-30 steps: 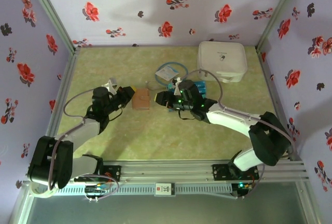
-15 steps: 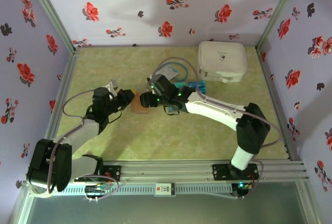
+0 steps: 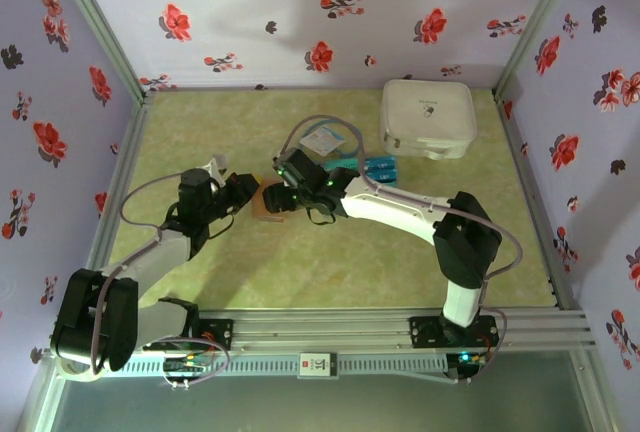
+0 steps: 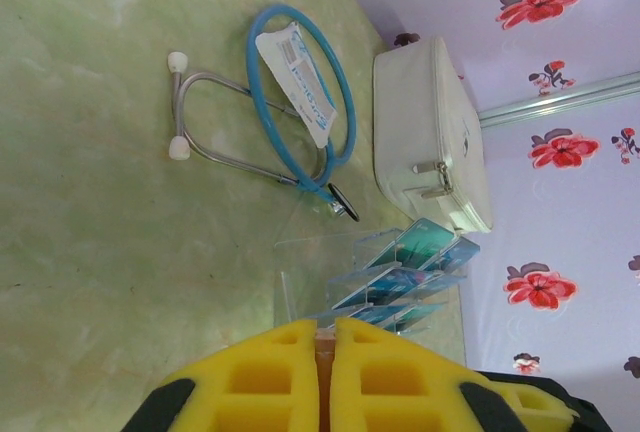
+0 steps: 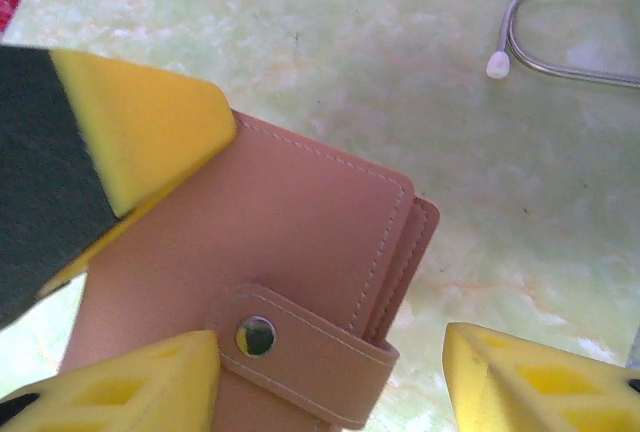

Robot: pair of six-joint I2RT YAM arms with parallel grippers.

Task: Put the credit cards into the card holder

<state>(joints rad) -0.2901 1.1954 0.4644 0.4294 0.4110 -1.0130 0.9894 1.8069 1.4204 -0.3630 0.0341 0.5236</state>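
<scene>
The card holder [image 5: 290, 222], a reddish-brown wallet closed by a snap strap [image 5: 300, 342], is held up above the green table [image 3: 330, 252]. My left gripper [image 4: 325, 324] is shut on its left edge, a brown sliver [image 4: 324, 352] showing between the yellow fingers. From the right, my right gripper [image 5: 330, 357] stands open over the wallet's strap end, one finger [image 5: 130, 387] against the strap by the snap, the other [image 5: 540, 377] off the wallet's edge. In the top view both grippers [image 3: 248, 192] [image 3: 282, 190] meet at the wallet [image 3: 266, 208]. The credit cards [image 4: 415, 262] [image 3: 380, 165], blue and teal, stand in a clear tiered rack.
A blue stethoscope with a pale packet [image 3: 325, 142] [image 4: 300, 77] lies behind the wallet. A large white zip case [image 3: 428, 117] [image 4: 430, 137] sits at the back right. Flowered walls enclose the table on three sides.
My right arm has swung left from beside the card rack to the wallet, its jaws a little wider. The left gripper has stayed shut on the wallet.
</scene>
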